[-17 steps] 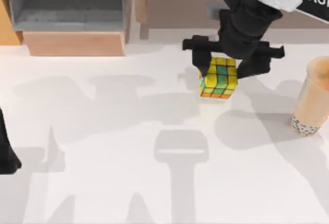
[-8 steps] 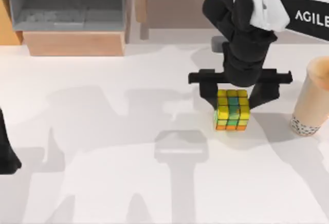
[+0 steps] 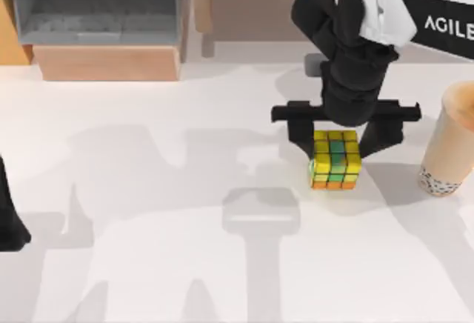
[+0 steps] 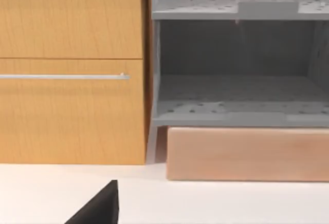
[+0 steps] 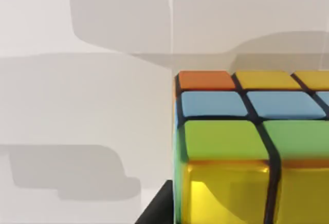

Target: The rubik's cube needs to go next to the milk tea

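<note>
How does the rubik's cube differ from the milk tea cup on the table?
The rubik's cube is a boxy block of yellow, green and orange squares; the milk tea is a taller tapered tan cup with dark pearls at its base. The right gripper straddles the cube; the cup stands free. Both sit on the table's right side.

On the table (image 3: 148, 249), the rubik's cube (image 3: 335, 160) sat right of frame centre between my right fingers (image 3: 300, 132), the milk tea (image 3: 449, 145) at the right edge beside it.
</note>
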Tool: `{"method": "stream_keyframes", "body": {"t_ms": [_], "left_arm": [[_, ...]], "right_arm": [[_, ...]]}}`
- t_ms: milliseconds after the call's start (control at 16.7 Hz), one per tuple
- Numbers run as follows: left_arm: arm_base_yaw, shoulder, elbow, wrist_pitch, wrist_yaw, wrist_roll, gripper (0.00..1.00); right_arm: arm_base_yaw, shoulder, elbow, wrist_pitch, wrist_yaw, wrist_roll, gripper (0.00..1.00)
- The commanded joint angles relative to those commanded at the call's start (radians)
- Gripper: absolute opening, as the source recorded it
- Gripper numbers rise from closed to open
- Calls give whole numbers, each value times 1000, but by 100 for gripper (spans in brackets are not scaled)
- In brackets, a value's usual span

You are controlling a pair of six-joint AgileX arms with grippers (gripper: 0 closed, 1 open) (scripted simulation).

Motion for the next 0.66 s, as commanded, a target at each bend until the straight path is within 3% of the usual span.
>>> {"method": "stream_keyframes", "body": {"t_ms": [300, 660], "left_arm": [[0, 0, 0, 0, 0, 0, 100], [0, 0, 0, 0, 0, 0, 100]], "right_arm": [[0, 0, 0, 0, 0, 0, 98], [0, 0, 0, 0, 0, 0, 100]]}}
